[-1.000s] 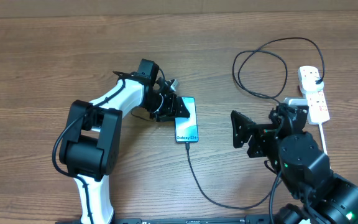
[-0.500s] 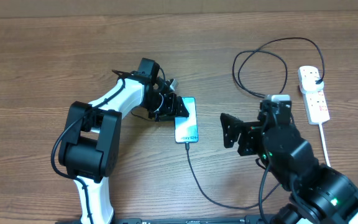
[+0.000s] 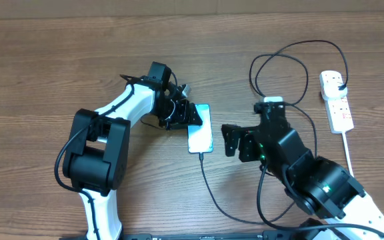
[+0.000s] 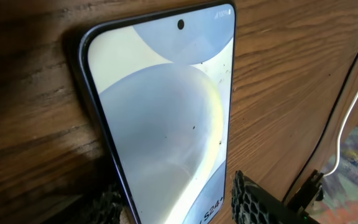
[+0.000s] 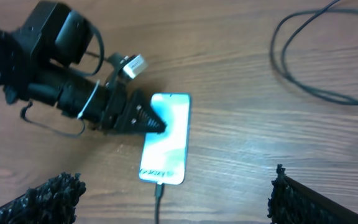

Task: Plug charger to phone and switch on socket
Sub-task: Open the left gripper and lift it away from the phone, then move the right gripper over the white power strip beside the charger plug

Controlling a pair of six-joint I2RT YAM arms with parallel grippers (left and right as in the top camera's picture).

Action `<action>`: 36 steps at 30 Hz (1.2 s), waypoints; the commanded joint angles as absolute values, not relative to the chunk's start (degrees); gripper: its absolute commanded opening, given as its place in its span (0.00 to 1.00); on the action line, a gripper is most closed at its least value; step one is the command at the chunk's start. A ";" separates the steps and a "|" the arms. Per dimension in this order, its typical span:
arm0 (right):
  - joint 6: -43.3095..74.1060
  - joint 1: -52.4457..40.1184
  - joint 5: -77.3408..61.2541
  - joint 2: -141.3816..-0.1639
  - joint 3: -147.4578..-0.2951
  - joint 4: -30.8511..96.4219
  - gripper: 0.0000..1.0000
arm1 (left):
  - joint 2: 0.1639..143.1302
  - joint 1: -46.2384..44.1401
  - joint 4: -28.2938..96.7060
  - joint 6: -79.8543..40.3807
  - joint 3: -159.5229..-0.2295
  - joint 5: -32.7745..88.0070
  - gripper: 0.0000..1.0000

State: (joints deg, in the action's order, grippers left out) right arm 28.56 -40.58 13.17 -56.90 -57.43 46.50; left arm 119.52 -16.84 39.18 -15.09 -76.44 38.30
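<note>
Nearest, the cable [image 3: 203, 168] crosses bare wood close to the near edge of the table [image 3: 59, 53]. It then climbs to the phone [image 3: 201, 130] and meets the middle of its near short edge; how deep the tip sits cannot be told. The right arm [image 3: 319, 183] fills the ground at the phone's 4 o'clock.

The right gripper [image 3: 236, 143] hangs at the phone's 3 o'clock, apart from it. Its 2 fingers [image 5: 48, 199] are spread wide with nothing between them. Only a narrow strip of bare wood lies between it and the phone's right long edge.

The phone lies flat, screen up, its long edges running 12 to 6. The left gripper [image 3: 187, 115] comes in from 10 o'clock and covers the far left corner. In the left wrist view its 2 fingers [image 4: 257, 202] stand partly apart with the phone between them, each close against a long edge. Whether they press on it cannot be told.

At 12 o'clock the wood lies bare to the table's far edge. It is also bare at 9 o'clock, past the left arm [image 3: 99, 153].

At 2 o'clock the cable loops over itself, then runs to a black plug [image 3: 339, 81] seated in the far end of the socket [image 3: 337, 107], far off at 3 o'clock. The cord [image 3: 346, 147] leaves the socket's near end toward 6 o'clock. Whether the socket is switched on cannot be told.
</note>
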 commanded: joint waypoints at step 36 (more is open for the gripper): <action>34.48 7.44 5.50 -65.80 -59.57 55.16 0.04 | 73.52 -12.49 64.77 -19.18 -87.53 3.05 1.00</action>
State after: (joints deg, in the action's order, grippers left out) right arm 34.00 1.19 10.92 -62.37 -57.43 55.13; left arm 80.49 -12.01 63.00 -16.67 -86.96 11.40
